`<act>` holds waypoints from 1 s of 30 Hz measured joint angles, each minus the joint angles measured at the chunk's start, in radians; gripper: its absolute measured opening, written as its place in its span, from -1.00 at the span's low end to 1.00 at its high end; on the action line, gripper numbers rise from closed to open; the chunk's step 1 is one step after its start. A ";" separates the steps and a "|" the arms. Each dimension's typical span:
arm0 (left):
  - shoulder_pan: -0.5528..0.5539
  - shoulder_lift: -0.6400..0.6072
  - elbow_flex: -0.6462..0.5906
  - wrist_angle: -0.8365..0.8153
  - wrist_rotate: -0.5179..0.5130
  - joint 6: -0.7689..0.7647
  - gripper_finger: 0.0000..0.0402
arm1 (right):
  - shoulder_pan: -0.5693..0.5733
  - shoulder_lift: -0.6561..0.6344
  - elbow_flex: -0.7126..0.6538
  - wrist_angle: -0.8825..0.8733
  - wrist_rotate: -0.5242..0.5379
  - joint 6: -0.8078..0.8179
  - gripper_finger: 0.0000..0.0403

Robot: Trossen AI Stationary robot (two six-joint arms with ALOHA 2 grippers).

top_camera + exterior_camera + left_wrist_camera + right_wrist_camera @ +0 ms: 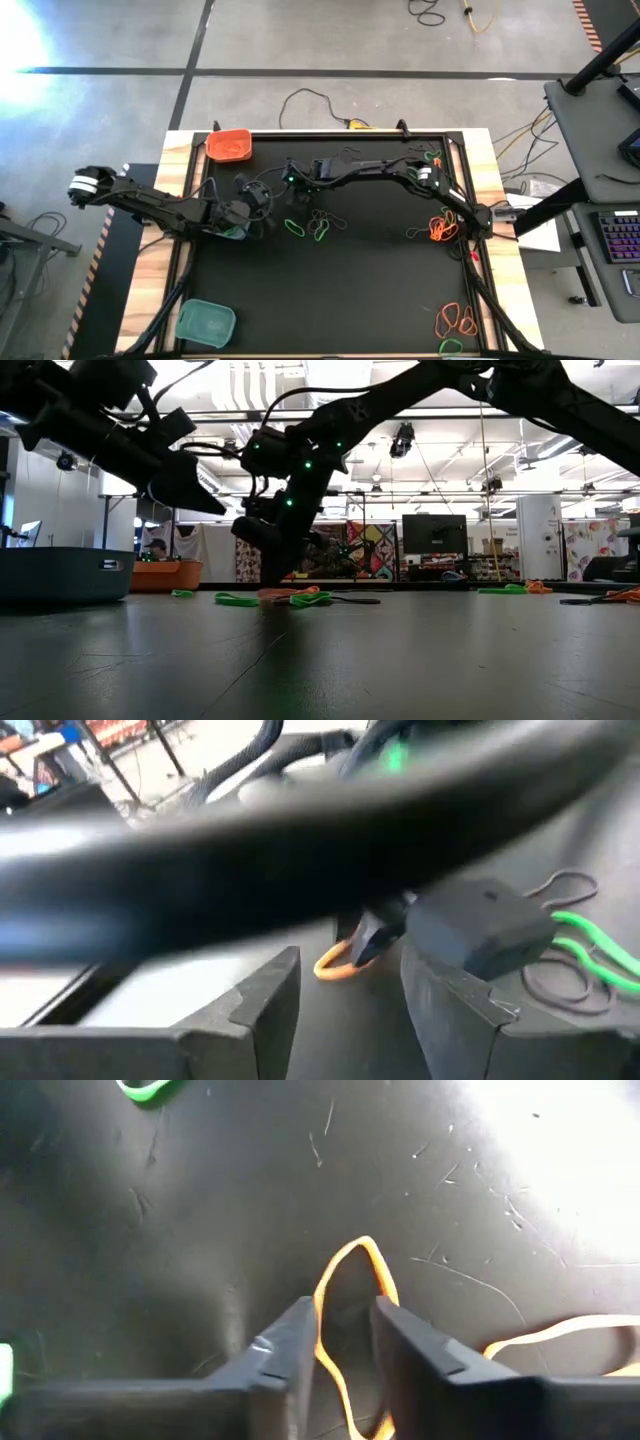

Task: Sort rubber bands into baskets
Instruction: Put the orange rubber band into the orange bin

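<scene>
From straight above we see the whole table (340,280). At tabletop height we look level across it into the room. Each wrist camera sits close behind its fingers; both share an orange rubber band (345,1295).

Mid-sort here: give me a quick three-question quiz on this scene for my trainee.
1. True or false: an orange rubber band runs between the fingers of the right gripper.
2. The basket at the high view's bottom left is: A orange, B teal, C black.
3. Fill in: the left gripper has its fingers ____.
Key: 1 true; 2 B; 3 open.
</scene>
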 joint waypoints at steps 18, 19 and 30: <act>0.321 0.015 0.080 -0.107 0.568 0.073 -0.24 | 0.138 -0.386 -0.285 -0.041 0.246 -0.085 0.11; 0.354 0.031 0.100 -0.113 0.604 0.111 -0.24 | 0.150 -0.420 -0.334 -0.014 0.246 -0.077 0.12; 0.552 0.405 0.297 -0.142 0.761 0.414 -0.24 | 0.178 -0.652 -0.804 0.375 0.262 -0.075 0.29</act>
